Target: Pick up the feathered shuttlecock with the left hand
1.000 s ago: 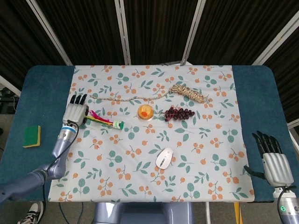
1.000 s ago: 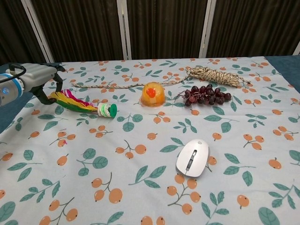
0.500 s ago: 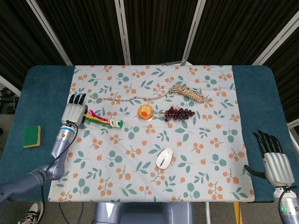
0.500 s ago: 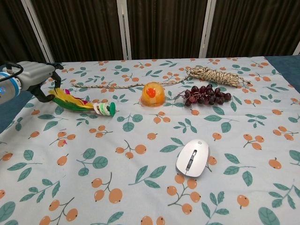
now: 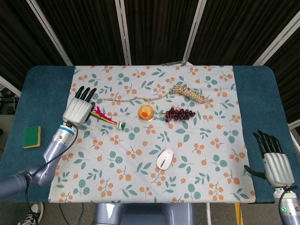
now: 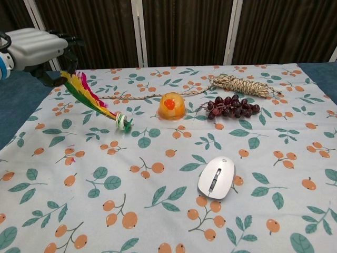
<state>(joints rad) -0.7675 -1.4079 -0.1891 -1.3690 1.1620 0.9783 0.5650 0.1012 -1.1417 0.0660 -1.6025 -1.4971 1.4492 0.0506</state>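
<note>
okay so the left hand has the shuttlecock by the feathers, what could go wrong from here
The left hand holds the feathered shuttlecock only by its feather tips, with the base hanging low near the tablecloth. The feathers might slip out of the fingers. The dangling base may swing or drag on the cloth. If it swings right, it could bump the orange dome nearby.

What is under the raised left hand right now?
The left hand holds the feather tips of the red, yellow and green feathered shuttlecock, which slants down to the floral tablecloth. The hand's underside hides the grip itself.
</note>
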